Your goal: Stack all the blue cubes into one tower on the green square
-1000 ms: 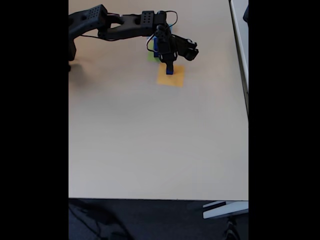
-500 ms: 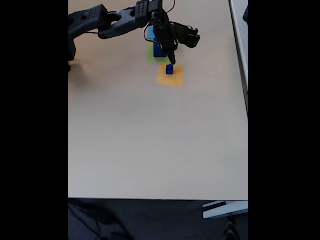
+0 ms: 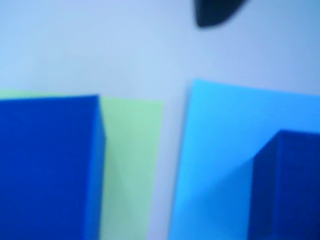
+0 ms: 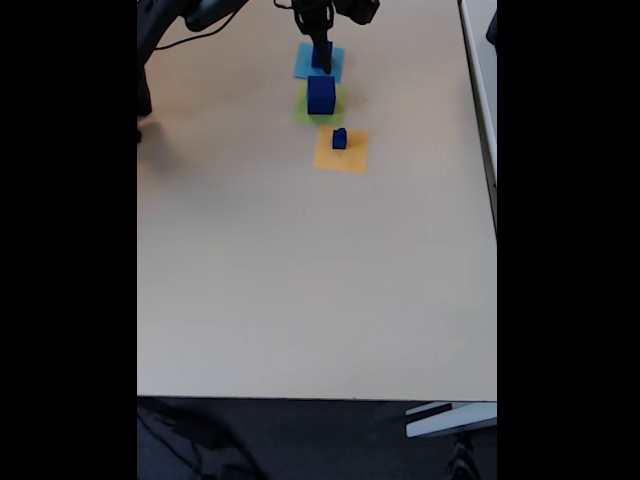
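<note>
Desk: a pale beige desk (image 4: 300,280) filled the fixed view, its near edge giving way to dark floor; a strip of a second light surface ran along the right side.
Paper squares: three lay in a short row at the far end — a light-blue square (image 4: 306,64) farthest back, the green square (image 4: 303,111) in the middle, an orange square (image 4: 352,156) nearest and a little to the right.
Large cube: the large blue cube (image 4: 321,95) stood on the green square; in the wrist view it filled the lower left (image 3: 47,167), with green paper (image 3: 131,160) bare beside it.
Medium cube: a second blue cube (image 3: 287,185) sat on the light-blue paper (image 3: 220,150), cut off by the lower right edge of the wrist view.
Small cube: the small blue cube (image 4: 340,138) rested alone on the orange square.
Tool: the tool (image 4: 322,62) hung over the light-blue square; the arm was cut off by the top edge, and I could not tell whether its jaws were apart or together.
Hard to read: the wrist view was blurred — the dark shape (image 3: 216,11) at its top edge was perhaps part of the arm.
</note>
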Robot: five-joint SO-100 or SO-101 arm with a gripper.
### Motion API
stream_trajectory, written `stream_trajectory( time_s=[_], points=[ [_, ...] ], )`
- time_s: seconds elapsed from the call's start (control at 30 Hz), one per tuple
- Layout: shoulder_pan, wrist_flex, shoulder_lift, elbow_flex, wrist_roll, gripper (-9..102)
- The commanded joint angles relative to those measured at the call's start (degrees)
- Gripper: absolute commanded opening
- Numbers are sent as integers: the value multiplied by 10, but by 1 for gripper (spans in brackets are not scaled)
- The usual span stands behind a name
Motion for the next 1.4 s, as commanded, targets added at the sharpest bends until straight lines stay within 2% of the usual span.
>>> stream_trajectory(
  time_s=[0.0,0.33,0.47,0.93,1.37],
  points=[
    [-36,-3,43,2,76,40],
    [-97,-7,-45,-88,175,41],
    [-94,-35,-105,-150,169,41],
    [-103,-127,-173,-167,176,41],
    [-105,-149,-226,-189,183,41]
  ],
)
